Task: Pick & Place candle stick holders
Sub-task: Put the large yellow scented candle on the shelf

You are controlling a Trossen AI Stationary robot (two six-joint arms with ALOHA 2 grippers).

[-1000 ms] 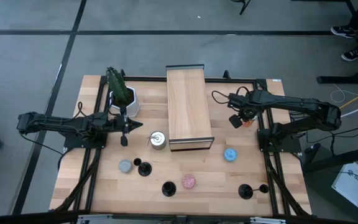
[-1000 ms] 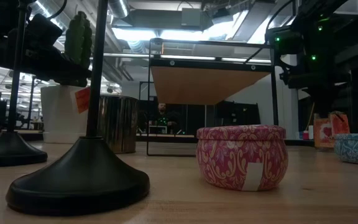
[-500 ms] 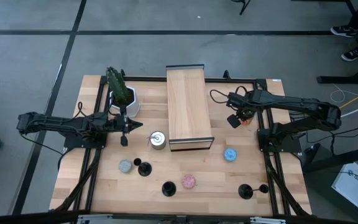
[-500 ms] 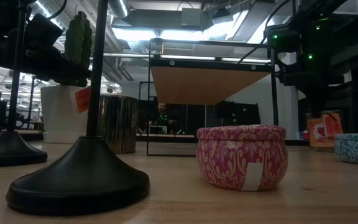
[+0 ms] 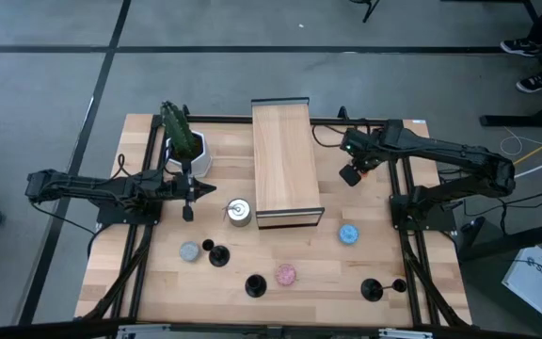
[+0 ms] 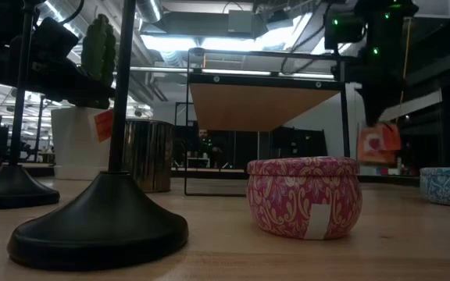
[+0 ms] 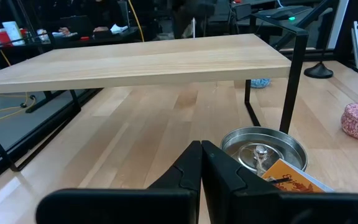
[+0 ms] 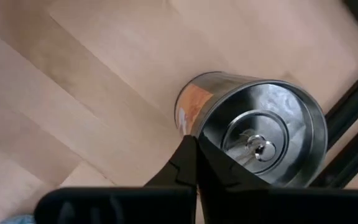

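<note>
Three black candle stick holders (image 5: 218,254) (image 5: 255,285) (image 5: 373,289) stand on their round bases near the table's front edge. Two of them loom close in the low view (image 6: 100,226) (image 6: 10,187). My right gripper (image 5: 351,175) hangs right of the wooden shelf and is shut on a shiny tin with an orange label (image 8: 253,137), which also shows in the low view (image 6: 377,144). My left gripper (image 5: 188,209) waits shut at the table's left. It points at a second metal tin (image 7: 263,149) and touches nothing. My right gripper pinches the tin's rim (image 8: 194,134) on the orange-label side between its two fingers. They come from above, pointing steeply down. The tin hangs tilted below them, its open top toward the wrist camera, clear of the table in the low view.
A raised wooden shelf (image 5: 285,160) on a black frame fills the table's middle and far part. A potted cactus (image 5: 184,146) stands far left. Patterned tins lie near the holders: grey (image 5: 189,250), pink (image 5: 285,274) and blue (image 5: 348,234).
My right gripper has risen and gone a little toward the shelf and the far edge, rolling its wrist. The orange-label tin has gone up with it, lifted clear of the table.
</note>
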